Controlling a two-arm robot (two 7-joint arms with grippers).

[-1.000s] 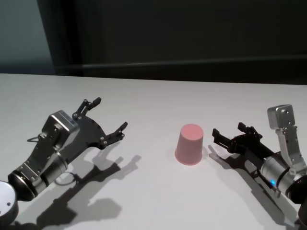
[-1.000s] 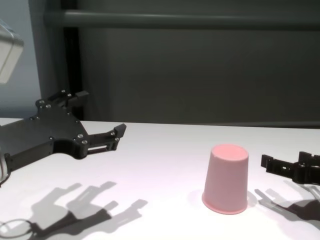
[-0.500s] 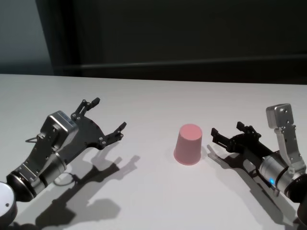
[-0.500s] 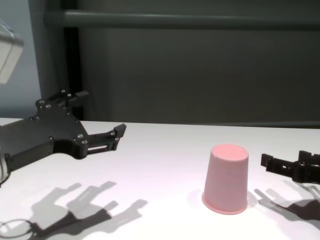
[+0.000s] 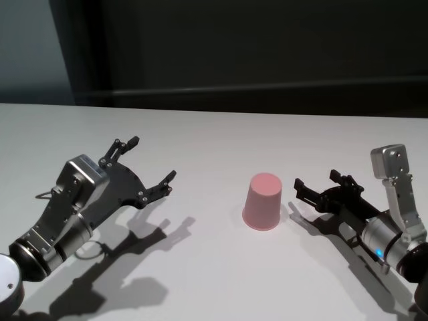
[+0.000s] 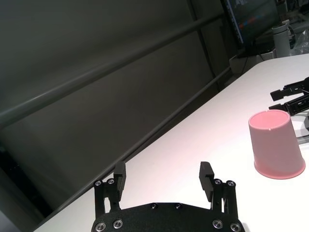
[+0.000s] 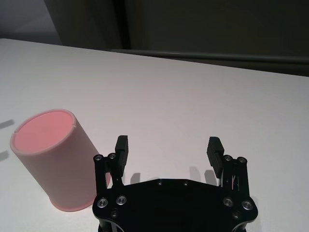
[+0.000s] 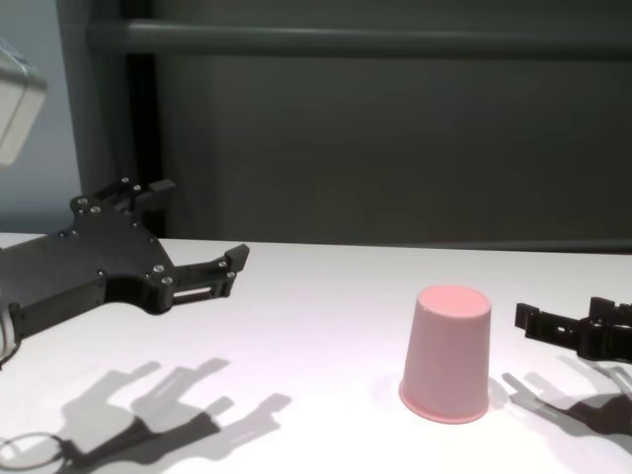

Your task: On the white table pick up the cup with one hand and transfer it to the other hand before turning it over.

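The cup is stood upside down, rim on the white tabletop, near the centre. The right gripper is positioned at the cup's 3 o'clock, close beside but not touching, its fingers spread apart. The left gripper is held above the tabletop at the cup's 9 o'clock, well apart, fingers likewise spread and nothing gripped

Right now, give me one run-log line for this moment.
cup: upside down on white table, untouched | right end effector: open, beside cup | left end effector: open, away from cup
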